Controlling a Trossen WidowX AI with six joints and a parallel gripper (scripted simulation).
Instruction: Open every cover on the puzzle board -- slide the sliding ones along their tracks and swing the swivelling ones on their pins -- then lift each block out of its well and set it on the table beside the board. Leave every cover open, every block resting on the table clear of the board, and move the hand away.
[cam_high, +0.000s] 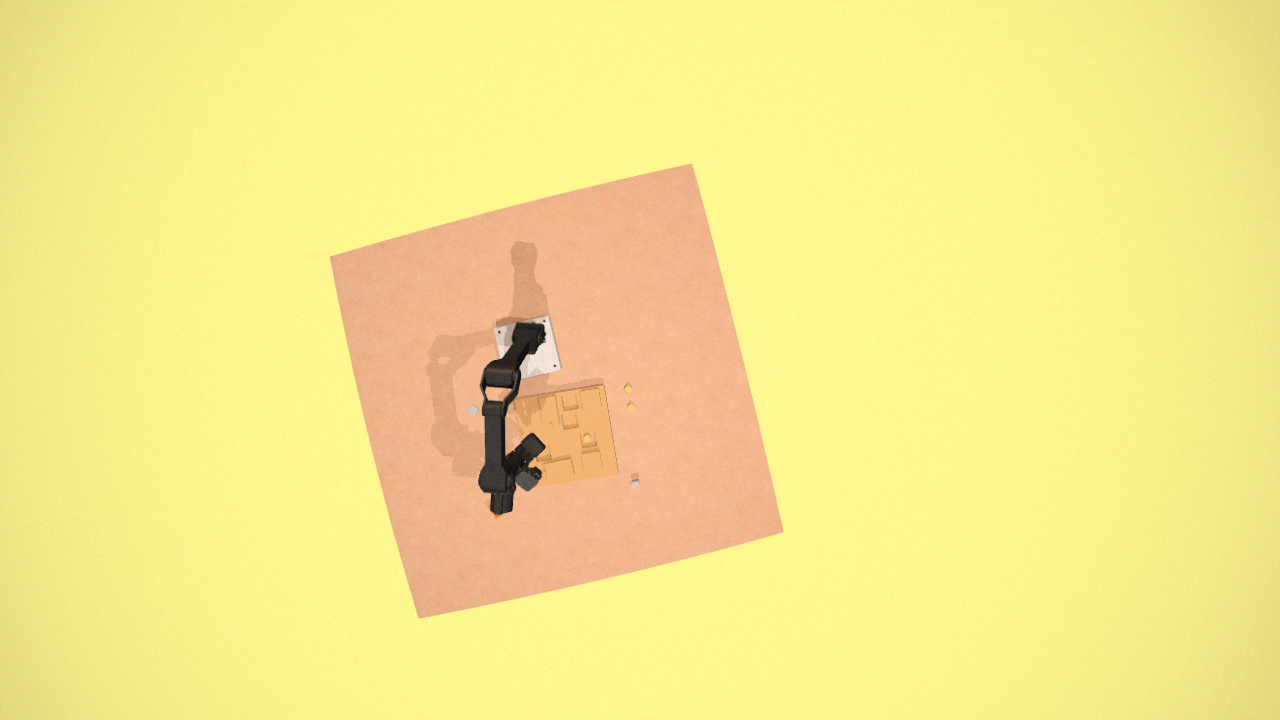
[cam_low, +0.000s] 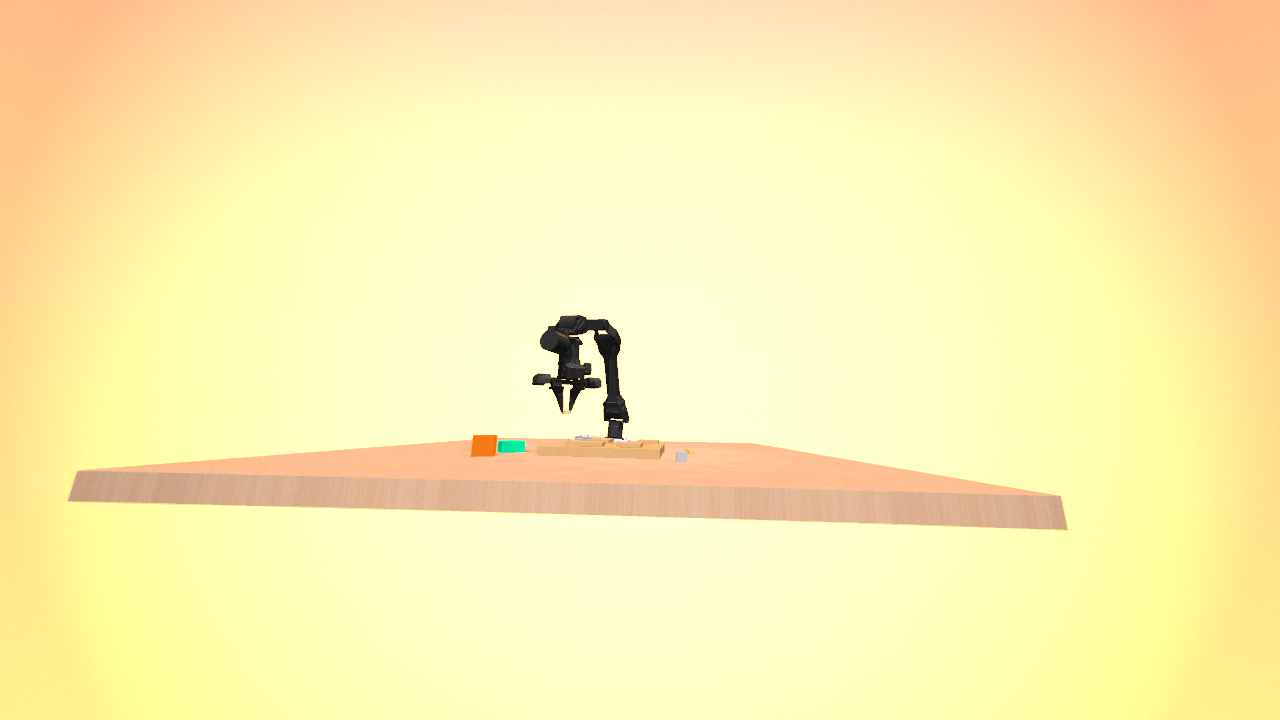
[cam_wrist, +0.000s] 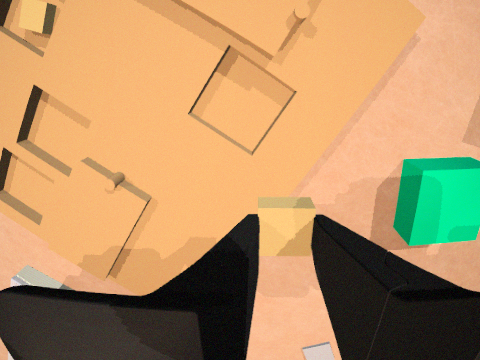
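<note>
My gripper (cam_low: 566, 409) (cam_wrist: 284, 226) is shut on a small tan block (cam_wrist: 285, 227), held above the table near the edge of the tan puzzle board (cam_high: 604, 456) (cam_low: 599, 452) (cam_wrist: 165, 135). The arm hides the fingers in the top view. An uncovered, empty well (cam_wrist: 242, 107) lies beyond the block in the wrist view. Two more open recesses show at the left. Another tan block (cam_high: 587, 437) (cam_wrist: 33, 16) sits in a well. Covers share the board's colour; knobs (cam_wrist: 117, 180) (cam_wrist: 300, 14) stand on it. Two tan blocks (cam_high: 628, 388) (cam_high: 631, 406) rest on the table off the board.
A green block (cam_low: 512, 445) (cam_wrist: 450, 205) and an orange block (cam_low: 484, 445) (cam_high: 497, 515) stand beside the board. Small grey pieces (cam_high: 472, 410) (cam_high: 635, 482) (cam_low: 681, 456) lie on opposite sides of it. The arm's pale base plate (cam_high: 547, 358) is behind the board.
</note>
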